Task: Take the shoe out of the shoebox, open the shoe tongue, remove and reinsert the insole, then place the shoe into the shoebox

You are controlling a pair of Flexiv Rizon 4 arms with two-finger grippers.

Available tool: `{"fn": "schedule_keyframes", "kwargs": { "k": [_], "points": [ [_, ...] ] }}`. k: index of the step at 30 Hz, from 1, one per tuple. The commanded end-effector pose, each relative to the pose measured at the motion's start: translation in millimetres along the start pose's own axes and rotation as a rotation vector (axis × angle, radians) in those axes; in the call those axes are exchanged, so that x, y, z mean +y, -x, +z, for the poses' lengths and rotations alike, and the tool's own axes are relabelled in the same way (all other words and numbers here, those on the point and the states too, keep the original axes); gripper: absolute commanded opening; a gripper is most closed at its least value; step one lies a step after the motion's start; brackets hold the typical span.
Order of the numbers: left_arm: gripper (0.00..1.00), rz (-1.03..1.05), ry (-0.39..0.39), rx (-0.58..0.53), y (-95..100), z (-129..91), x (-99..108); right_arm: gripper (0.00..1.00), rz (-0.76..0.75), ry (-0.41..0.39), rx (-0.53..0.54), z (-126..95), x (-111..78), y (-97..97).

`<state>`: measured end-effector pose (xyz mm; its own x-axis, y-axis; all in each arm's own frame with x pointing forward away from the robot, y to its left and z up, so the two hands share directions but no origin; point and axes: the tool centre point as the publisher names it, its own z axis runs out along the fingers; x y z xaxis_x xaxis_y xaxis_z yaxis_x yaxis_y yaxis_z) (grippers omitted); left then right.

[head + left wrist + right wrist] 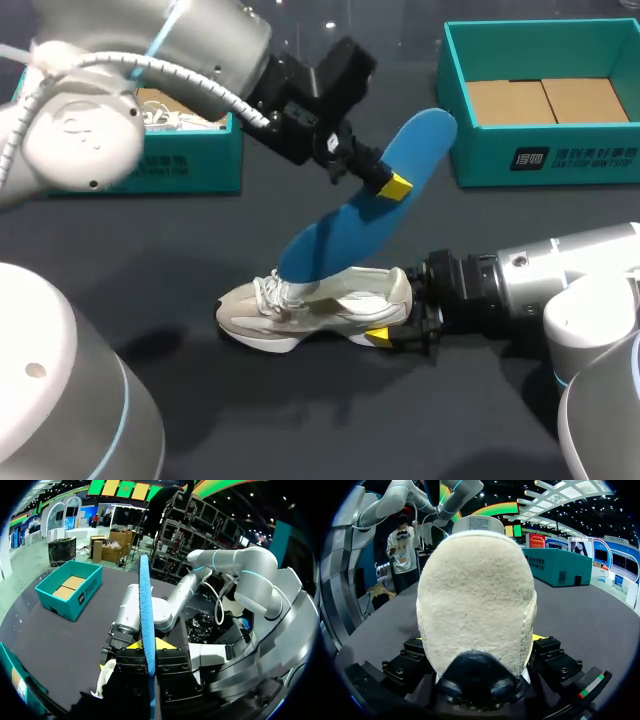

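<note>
My left gripper is clamped on the blue insole, whose toe end is at the white shoe's opening. My right gripper pinches the shoe's heel, holding it on the table. If the insole snags on the laces, it may buckle or slip from my grip.

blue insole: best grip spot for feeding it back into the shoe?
Pinch its flat faces on the upper, heel half, coming from above on the left, where the left gripper holds it. The insole is a thin sheet standing tilted, toe end down at the shoe opening; the right gripper clamps the heel.
</note>
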<state>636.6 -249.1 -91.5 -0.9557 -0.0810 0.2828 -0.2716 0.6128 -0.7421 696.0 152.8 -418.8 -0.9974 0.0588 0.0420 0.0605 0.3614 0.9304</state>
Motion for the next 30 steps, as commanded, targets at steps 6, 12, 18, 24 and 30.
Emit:
{"fn": "schedule_keyframes", "kwargs": {
  "k": [6,12,18,24,30],
  "points": [
    [0.0,-0.027,-0.124,0.004,-4.6,-14.6,17.1,0.0,0.001,-0.003,-0.001,1.8,-1.5,0.1],
    [0.0,-0.046,-0.27,0.072,-22.3,-43.7,-8.2,0.0,0.001,-0.003,-0.001,1.8,-1.5,0.1],
    [0.0,-0.202,-0.297,0.18,-33.7,-65.8,-23.9,0.0,0.001,-0.003,-0.001,1.8,-1.5,0.1],
    [0.0,-0.202,-0.297,0.18,-33.7,-65.8,-23.9,0.0,0.001,-0.003,-0.001,1.8,-1.5,0.1],
    [0.0,-0.193,-0.456,0.184,-47.6,-77.5,-19.0,0.0,0.001,-0.003,-0.001,1.8,-1.5,0.1]
  ]
}}
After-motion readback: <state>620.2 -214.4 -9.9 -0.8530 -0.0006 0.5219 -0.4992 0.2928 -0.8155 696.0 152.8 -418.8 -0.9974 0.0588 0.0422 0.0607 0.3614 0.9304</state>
